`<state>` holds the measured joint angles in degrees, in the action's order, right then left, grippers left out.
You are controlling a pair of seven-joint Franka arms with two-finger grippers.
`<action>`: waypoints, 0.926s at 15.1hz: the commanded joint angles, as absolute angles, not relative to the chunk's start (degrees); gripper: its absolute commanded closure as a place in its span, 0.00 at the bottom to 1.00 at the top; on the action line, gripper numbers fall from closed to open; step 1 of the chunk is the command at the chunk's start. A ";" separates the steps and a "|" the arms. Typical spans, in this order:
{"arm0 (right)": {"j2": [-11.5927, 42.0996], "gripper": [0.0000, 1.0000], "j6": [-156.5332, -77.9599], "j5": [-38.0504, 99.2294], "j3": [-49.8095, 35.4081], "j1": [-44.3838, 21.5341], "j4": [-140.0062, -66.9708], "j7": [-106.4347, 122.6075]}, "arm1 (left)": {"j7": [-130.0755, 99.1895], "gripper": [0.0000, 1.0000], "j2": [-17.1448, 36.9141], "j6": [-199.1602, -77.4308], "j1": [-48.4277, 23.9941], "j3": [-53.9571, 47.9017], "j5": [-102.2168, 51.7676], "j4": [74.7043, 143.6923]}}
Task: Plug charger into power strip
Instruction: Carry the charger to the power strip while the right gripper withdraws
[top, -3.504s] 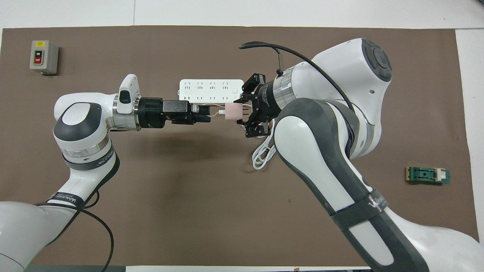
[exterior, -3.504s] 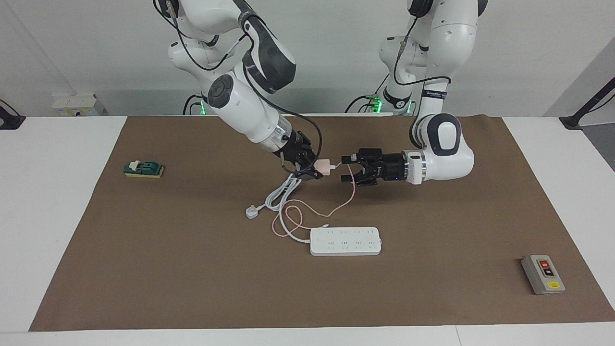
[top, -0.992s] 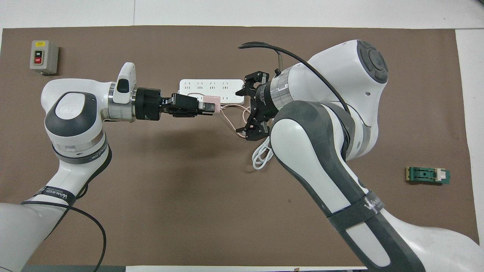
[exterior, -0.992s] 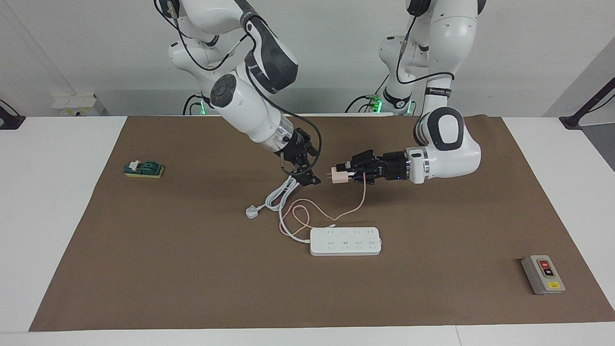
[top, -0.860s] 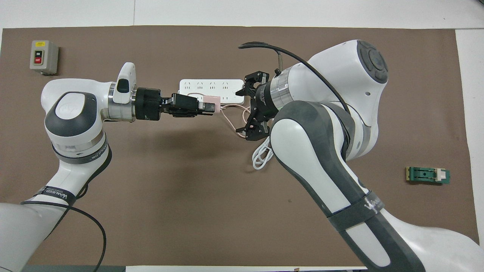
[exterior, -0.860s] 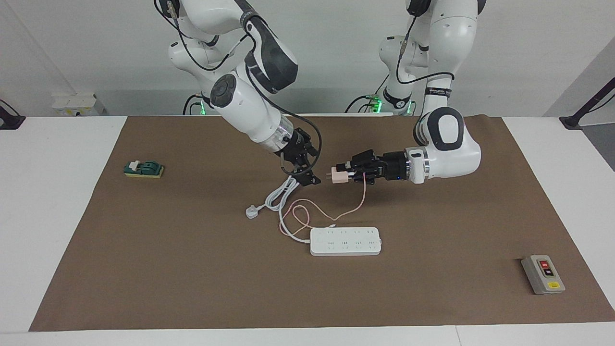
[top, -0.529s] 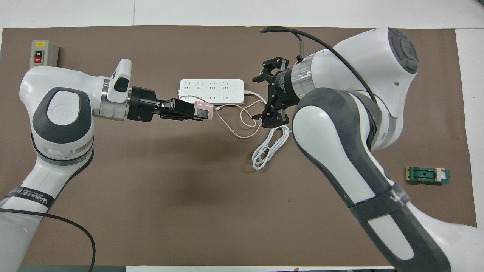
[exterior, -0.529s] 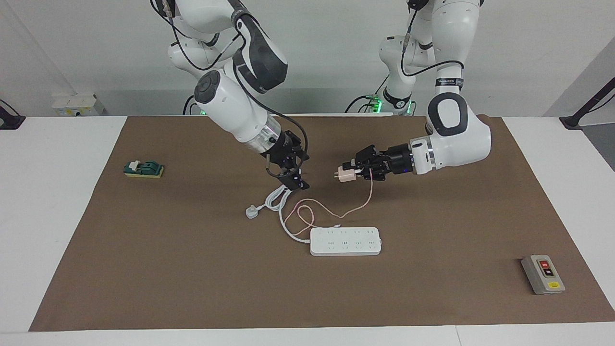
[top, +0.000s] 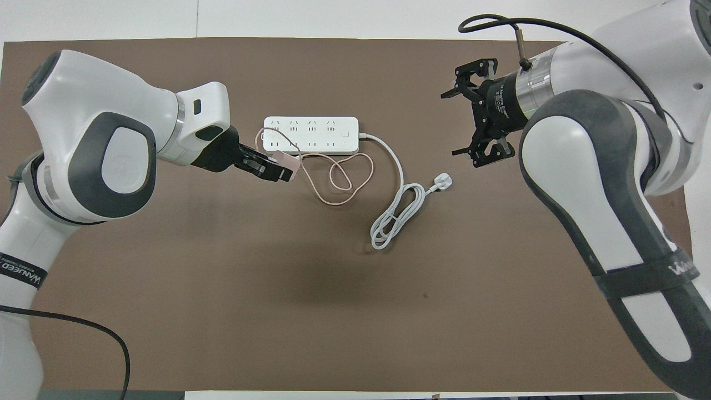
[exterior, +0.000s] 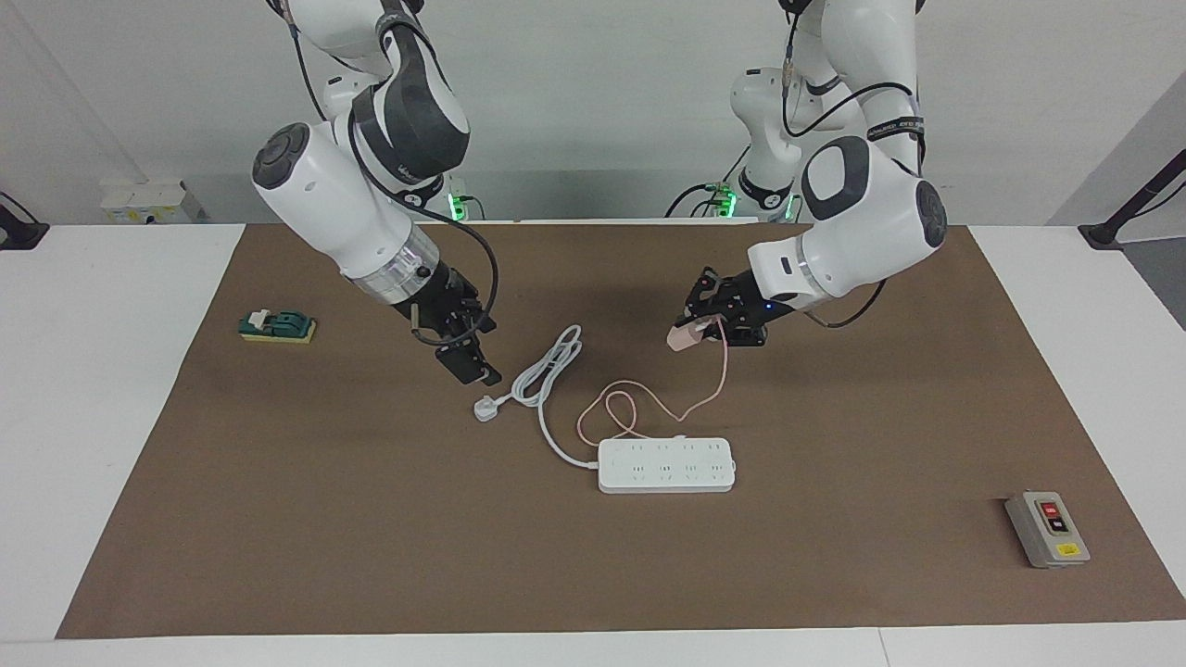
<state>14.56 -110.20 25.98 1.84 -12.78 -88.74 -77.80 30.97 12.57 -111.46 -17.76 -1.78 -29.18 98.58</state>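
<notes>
The pale-pink charger (exterior: 681, 340) hangs in the air with my left gripper (exterior: 695, 327) shut on it, tilted downward. In the overhead view the charger (top: 290, 161) and left gripper (top: 276, 166) hover over the mat beside the power strip's (top: 311, 135) edge nearer the robots, at its end toward the left arm. Its thin pink cable (exterior: 649, 401) loops down onto the mat next to the power strip (exterior: 667, 465), which lies flat. My right gripper (exterior: 473, 354) is open and holds nothing. It is above the mat toward the right arm's end, also seen as the right gripper (top: 457, 122).
The strip's thick white cord (top: 397, 214) coils on the mat and ends in a white three-pin plug (exterior: 485, 408). A grey button box (exterior: 1047, 528) sits toward the left arm's end. A green block (exterior: 278, 326) lies toward the right arm's end.
The left gripper has tipped the charger downward and carried it toward the left arm's end. The right arm has pulled away toward its own end, uncovering the white cord.
</notes>
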 commanded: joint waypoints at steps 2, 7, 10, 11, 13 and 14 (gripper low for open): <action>13.45 0.00 -106.79 21.64 1.32 -9.76 -88.33 -69.46 | 42.77 1.00 14.59 -116.44 -19.42 -1.23 -16.90 97.12; 12.04 0.00 -103.01 16.80 1.32 -6.68 -88.42 -55.57 | 60.89 1.00 15.38 -123.39 -20.48 -1.32 -3.01 97.21; 10.81 0.00 -101.69 15.73 1.32 -4.93 -88.42 -48.00 | 62.14 1.00 15.38 -123.31 -21.27 -1.32 3.58 97.21; 10.20 0.00 -101.52 15.73 1.32 -3.96 -88.42 -46.77 | 62.31 1.00 16.08 -122.53 -21.44 -1.32 4.73 96.95; 8.36 0.00 -99.85 15.21 1.32 -2.38 -88.77 -40.73 | 64.76 1.00 21.24 -120.77 -21.80 -1.49 4.75 92.32; 7.39 0.00 -99.58 14.25 1.32 -1.76 -89.12 -37.04 | 66.34 1.00 23.71 -118.76 -21.80 -1.49 4.40 89.24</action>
